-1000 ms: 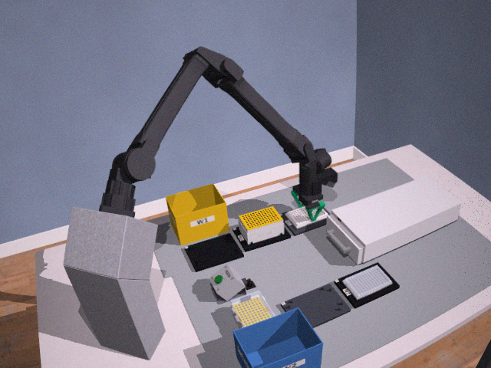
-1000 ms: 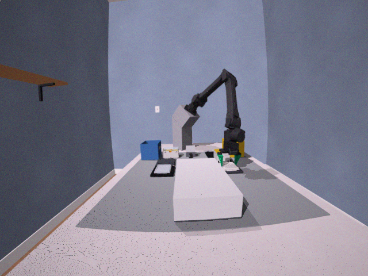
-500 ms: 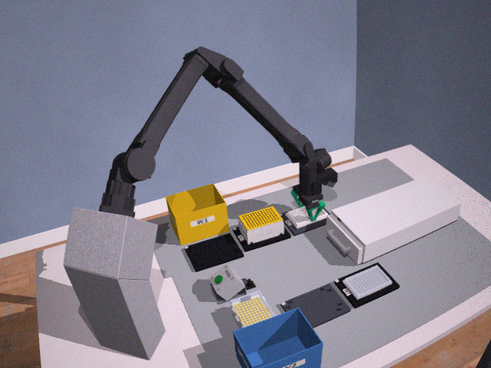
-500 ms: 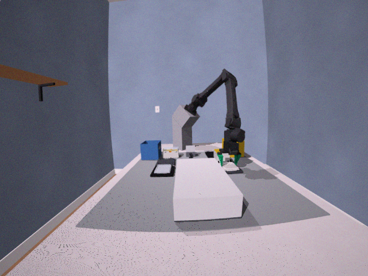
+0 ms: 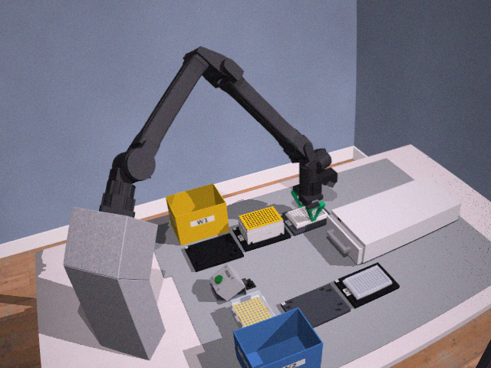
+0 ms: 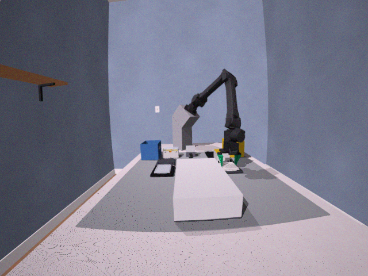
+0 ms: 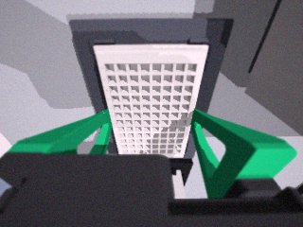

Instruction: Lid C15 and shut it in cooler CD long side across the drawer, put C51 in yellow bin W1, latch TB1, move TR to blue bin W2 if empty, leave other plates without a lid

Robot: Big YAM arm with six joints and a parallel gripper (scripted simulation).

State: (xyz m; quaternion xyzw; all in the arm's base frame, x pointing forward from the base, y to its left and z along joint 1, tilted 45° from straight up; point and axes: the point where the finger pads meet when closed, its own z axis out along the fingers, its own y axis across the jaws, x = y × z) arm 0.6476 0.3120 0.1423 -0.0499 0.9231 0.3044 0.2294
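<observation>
The white assay plate (image 5: 304, 215) lies at its dark nest between the tip rack and the cooler. It also shows in the wrist view (image 7: 151, 99) and in the exterior view (image 6: 231, 167). My gripper (image 5: 309, 210) comes down from above, and its green fingers are shut on the plate's two long sides near the middle. I cannot tell whether the plate rests in the nest or is just off it. The yellow bin W1 (image 5: 197, 212) stands to the left, beyond the tip rack. A second plate with a pale gridded top (image 5: 367, 281) sits on a black nest at the front right.
The tip rack TR (image 5: 261, 223) with a yellow top stands right beside the held plate. The white cooler CD (image 5: 392, 218) is on its other side. An empty black nest (image 5: 214, 251), the green DONE key (image 5: 218, 279), tip box TB1 (image 5: 252, 310), blue bin W2 (image 5: 277, 340) and a dark empty nest (image 5: 317, 303) lie nearer the front.
</observation>
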